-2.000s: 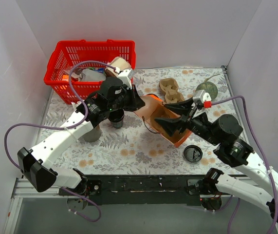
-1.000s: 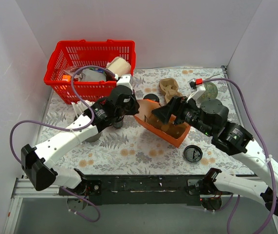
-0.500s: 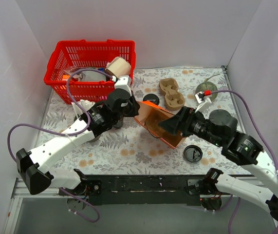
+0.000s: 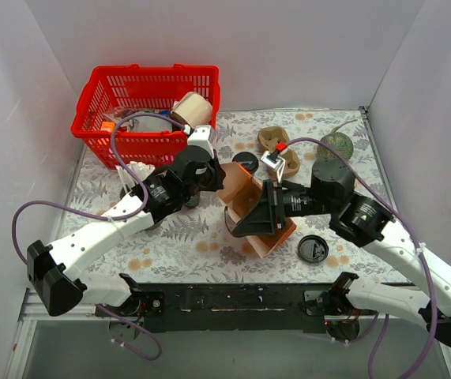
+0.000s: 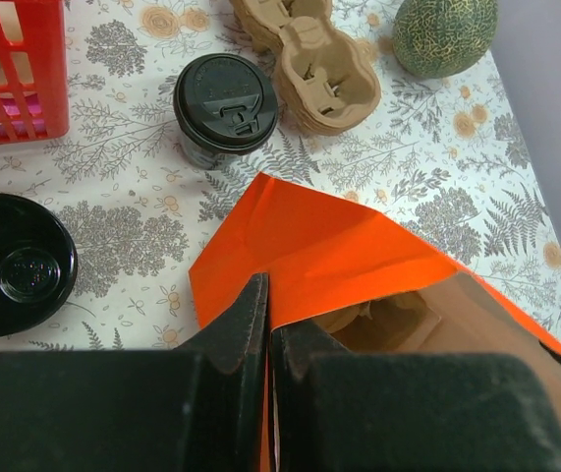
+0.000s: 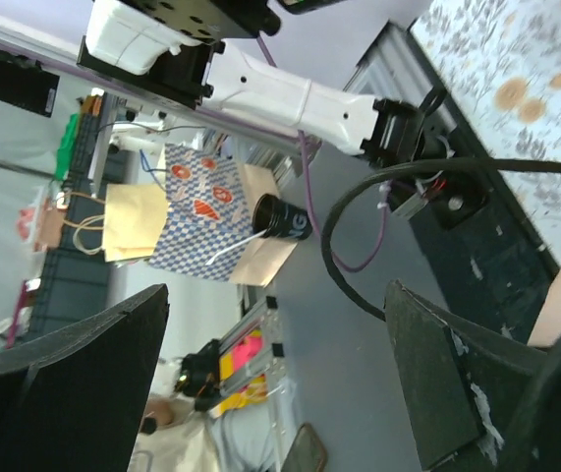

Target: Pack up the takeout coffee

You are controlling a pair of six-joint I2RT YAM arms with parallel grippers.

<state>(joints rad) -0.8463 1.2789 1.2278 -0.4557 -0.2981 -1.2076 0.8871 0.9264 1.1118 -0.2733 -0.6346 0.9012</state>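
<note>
The takeout coffee (image 5: 15, 261), a small black cup with a dark inside, stands on the floral cloth left of the orange paper bag (image 5: 329, 246); in the top view my left arm hides most of it. My left gripper (image 5: 268, 295) (image 4: 216, 175) is shut on the bag's orange rim. The bag (image 4: 245, 197) leans in mid-table with its brown inside showing. My right gripper (image 4: 247, 223) is open at the bag's near side and points left, off the table. The bag's dark handle loops between its fingers (image 6: 64, 393) in the right wrist view.
A lidded black cup (image 5: 226, 103) (image 4: 246, 162) stands behind the bag. Cardboard cup carriers (image 4: 280, 150) and a green melon (image 4: 336, 144) lie at the back right. The red basket (image 4: 107, 118) is at the back left, a flat black lid (image 4: 313, 249) at the front right, white sticks (image 4: 134, 174) by my left arm.
My right gripper has swung from the bag's right side round to its near left side and now faces left. The bag has tipped. My left gripper keeps its hold on the rim.
</note>
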